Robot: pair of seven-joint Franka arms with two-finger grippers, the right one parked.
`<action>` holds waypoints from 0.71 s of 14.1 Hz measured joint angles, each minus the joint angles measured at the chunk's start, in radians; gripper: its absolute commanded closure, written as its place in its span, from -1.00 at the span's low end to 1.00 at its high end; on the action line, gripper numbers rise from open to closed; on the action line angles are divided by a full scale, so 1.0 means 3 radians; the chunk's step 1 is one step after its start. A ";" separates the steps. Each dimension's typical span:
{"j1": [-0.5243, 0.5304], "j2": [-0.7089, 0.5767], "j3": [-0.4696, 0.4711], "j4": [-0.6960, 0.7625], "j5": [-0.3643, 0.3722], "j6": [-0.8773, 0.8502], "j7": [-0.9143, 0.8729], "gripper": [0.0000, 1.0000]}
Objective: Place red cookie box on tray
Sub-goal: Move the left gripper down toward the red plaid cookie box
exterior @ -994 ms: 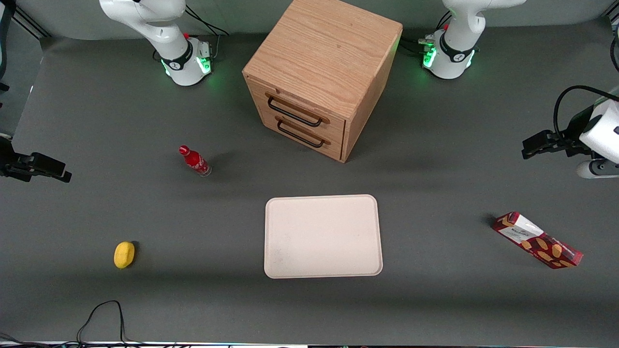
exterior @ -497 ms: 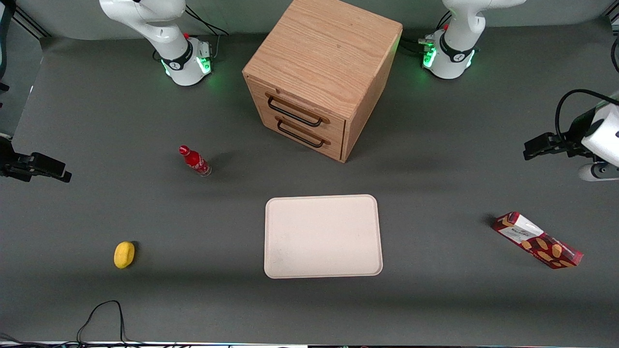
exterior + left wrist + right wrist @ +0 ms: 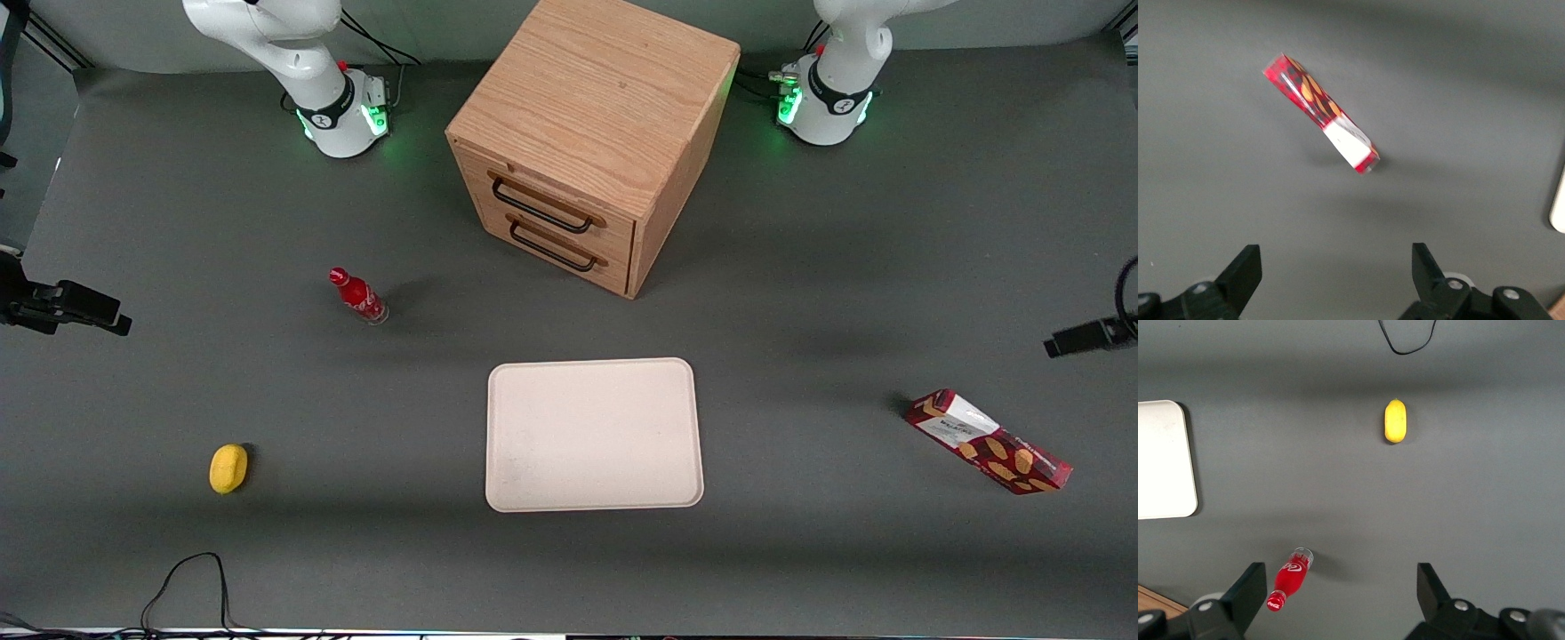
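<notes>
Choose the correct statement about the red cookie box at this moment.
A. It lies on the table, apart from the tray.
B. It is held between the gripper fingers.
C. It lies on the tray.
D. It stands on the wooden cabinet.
A: the red cookie box lies flat on the table, toward the working arm's end, well apart from the bare tray; the gripper is open above it, holding nothing.

Front view: high, looks steeply down on whole tabletop. Left wrist cam faces down past gripper, spread wide, onto red cookie box, closer. Right wrist cam looks down too. All three views catch the tray
</notes>
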 measured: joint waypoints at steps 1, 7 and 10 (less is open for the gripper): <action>0.0042 0.0161 0.0000 0.0174 0.0004 0.0010 0.0098 -1.00; 0.0091 0.0518 -0.0006 0.0579 0.0056 0.0002 0.0152 -1.00; 0.0090 0.0526 -0.0010 0.0571 0.0055 -0.0036 -0.0666 -1.00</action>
